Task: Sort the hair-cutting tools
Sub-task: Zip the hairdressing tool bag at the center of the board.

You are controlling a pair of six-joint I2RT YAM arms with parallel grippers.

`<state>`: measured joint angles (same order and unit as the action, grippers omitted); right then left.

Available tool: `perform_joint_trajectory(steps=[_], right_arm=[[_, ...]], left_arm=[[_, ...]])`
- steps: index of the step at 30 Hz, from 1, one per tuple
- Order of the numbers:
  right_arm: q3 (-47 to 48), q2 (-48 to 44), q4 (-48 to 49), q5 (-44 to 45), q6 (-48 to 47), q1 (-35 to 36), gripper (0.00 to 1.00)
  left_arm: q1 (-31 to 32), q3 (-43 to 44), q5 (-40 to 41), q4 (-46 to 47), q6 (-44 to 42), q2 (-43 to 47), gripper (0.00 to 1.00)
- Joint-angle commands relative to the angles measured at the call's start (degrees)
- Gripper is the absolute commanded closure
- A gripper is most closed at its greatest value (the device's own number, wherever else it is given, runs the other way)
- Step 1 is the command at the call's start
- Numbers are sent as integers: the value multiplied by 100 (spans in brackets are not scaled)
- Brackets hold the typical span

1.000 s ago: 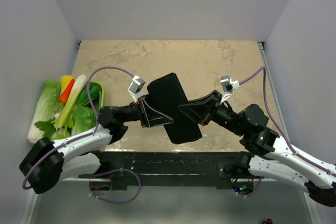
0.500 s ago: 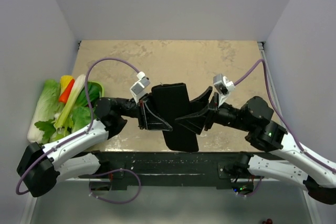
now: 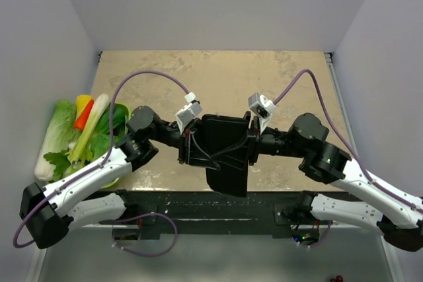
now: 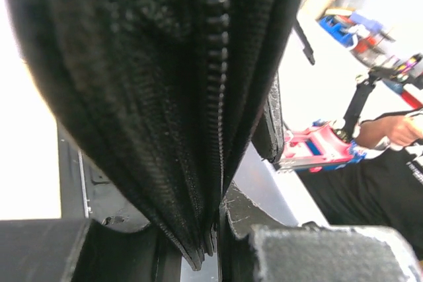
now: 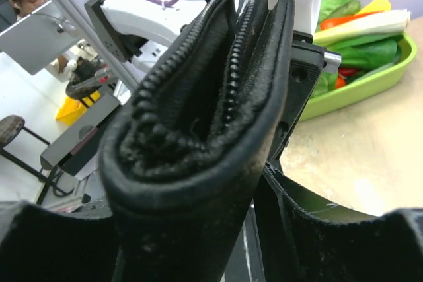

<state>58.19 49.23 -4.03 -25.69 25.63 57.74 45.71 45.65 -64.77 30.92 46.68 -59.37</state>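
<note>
The tan surface carries a green tray of vegetables at its 9 o'clock edge, well apart from the work. At 6 o'clock the black case hangs between both arms over the near edge and appears to be unzipped, its mouth open. No scissors or combs show in any view; I judge they lie inside it. The left tool is clamped on the case's 9 o'clock edge. The right tool straddles the 3 o'clock edge, but I cannot tell whether it presses. The step looks like passing the case from the left tool to the right. To do it well, use the left clamp as a firm anchor until the right tool has a firm hold. Then open the left tool and draw it clear gently so nothing spills.
</note>
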Motion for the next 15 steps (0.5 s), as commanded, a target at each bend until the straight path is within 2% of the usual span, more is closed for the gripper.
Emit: perform_joint_trajectory(steps=[1,2,3,4,6,8,9,13,15], right_arm=[[236,-115,96,11,-225,-17,79],[219,-133,104,20,-225,-17,95],[166,-151,113,125,-242,-17,100],[131,-229,113,222,-234,-8,100],[-79,-396,253,773,-164,-17,100],[-299,-739,603,1187,-93,1,100],[-456,-853,666,1407,-58,-8,100],[-765,-1380,904,2505,-58,-17,100],[-879,-1557,1097,2665,-75,-17,100]], left_arm=[[122,672,-62,-1288,-957,-57,86],[113,726,-18,-1473,-1072,-65,82],[113,770,8,-1735,-1256,-83,81],[113,814,52,-1816,-1310,-92,81],[113,832,210,-2009,-1485,-22,70],[113,779,692,-2046,-1582,162,63],[113,735,912,-2107,-1687,424,53],[113,875,1730,-2485,-1995,962,44],[104,902,1792,-2564,-2039,1120,43]])
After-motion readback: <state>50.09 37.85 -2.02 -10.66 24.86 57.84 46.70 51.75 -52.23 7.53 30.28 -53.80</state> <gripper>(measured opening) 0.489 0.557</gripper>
